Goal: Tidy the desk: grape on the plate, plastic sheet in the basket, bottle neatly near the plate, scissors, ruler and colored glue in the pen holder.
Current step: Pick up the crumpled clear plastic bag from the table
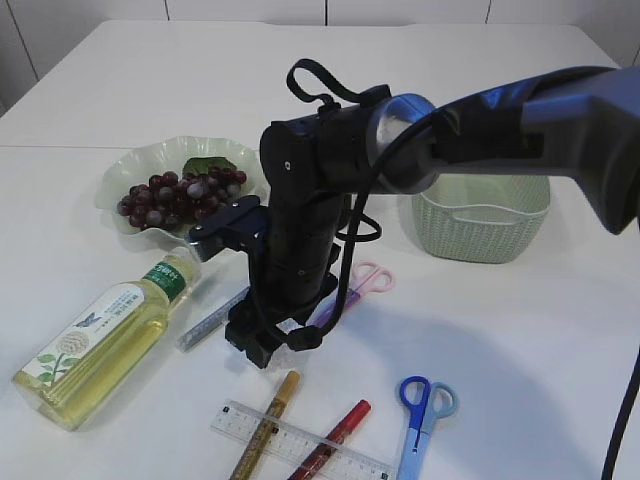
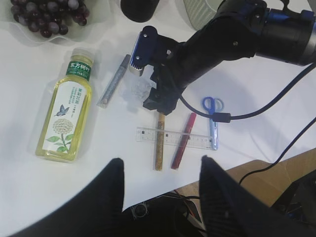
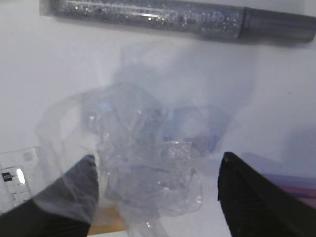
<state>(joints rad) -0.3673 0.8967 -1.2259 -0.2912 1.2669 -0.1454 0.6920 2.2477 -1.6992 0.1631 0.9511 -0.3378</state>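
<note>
Right gripper [image 3: 155,197] hangs open-jawed over crumpled plastic sheet [image 3: 143,163] — closing comes next; left gripper [image 2: 160,170], idle, also open.

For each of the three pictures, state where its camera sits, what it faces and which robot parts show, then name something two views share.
Exterior view: slanting down across the table at the grape plate, basket and right arm.
Left wrist view: high above, looking down on the bottle and ruler; left gripper jaws frame the bottom.
Right wrist view: close over the plastic sheet, right gripper jaws open.
Shared: the silver glue pen appears in both wrist views.
</note>
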